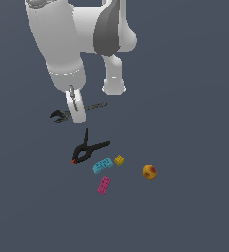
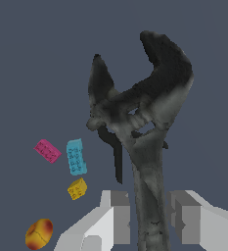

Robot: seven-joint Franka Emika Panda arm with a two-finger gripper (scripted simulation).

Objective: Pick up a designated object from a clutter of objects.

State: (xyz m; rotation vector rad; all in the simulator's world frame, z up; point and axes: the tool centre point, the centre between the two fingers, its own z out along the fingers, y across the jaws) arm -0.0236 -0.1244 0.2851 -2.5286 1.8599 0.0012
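A plain slate-grey table [image 1: 194,98] fills both views, with no walls or edges to break it. The wrench [image 1: 94,107] is held up off it between the pads, its open jaw end toward the exterior view's left. The claw [image 1: 76,117] stands over its middle. In the wrist view the two pads [image 2: 120,215] sit on either side of the thin handle and are clamped on it.

The chief risk, as I judge it, is balance. The heavy head of the wrench [image 2: 145,117] reaches far out from the pads, so a light grip could let it pivot downward or slip free as the arm rises. The narrow, smooth handle offers little to bite on.

The spring clamp [image 1: 88,147] rests near, in front of the wrench, but apart from it. The cyan brick [image 1: 102,166], yellow block [image 1: 119,160], magenta brick [image 1: 104,185] and orange ball [image 1: 149,172] lie farther off, so a swinging wrench is more likely to clip the clamp than those.
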